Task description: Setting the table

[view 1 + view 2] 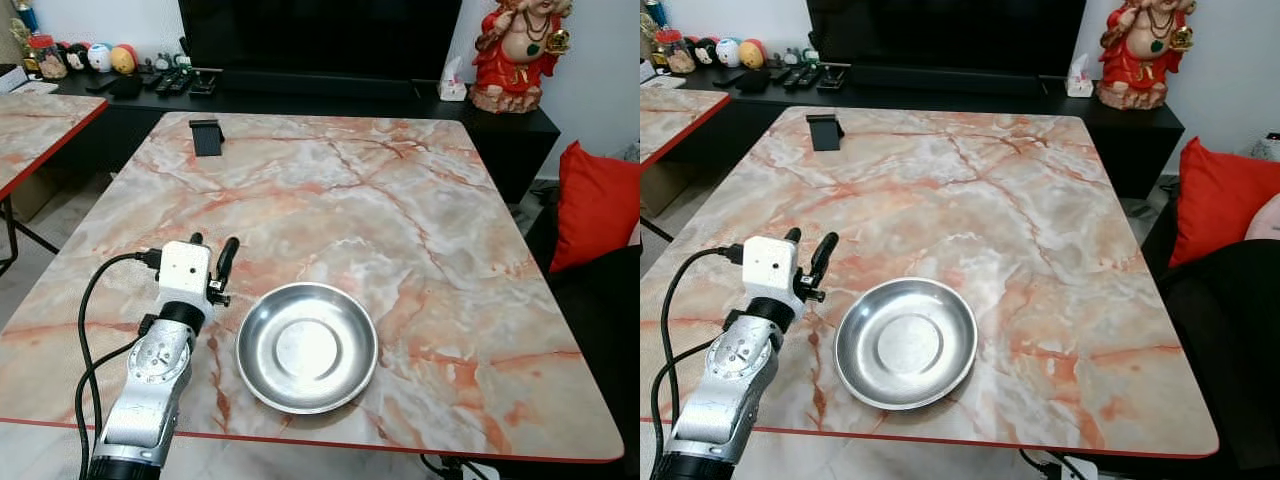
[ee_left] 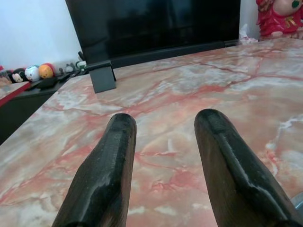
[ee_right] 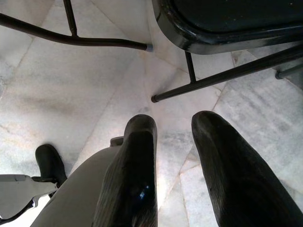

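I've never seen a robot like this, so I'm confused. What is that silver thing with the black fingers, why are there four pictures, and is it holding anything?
The silver thing is the robot's left arm. At its end is the left gripper, a hand with two long black fingers. It hovers over the marble table, just left of a shiny metal plate. The fingers are apart and hold nothing.

Two pictures come from the robot's head, like two eyes looking down at the table. At the table's far corner stands a small black stand.

The other two come from cameras on the wrists, looking along the fingers. The left one sees across the table. The right gripper hangs down by the robot's side, open and empty, so its camera sees the floor and chair legs.
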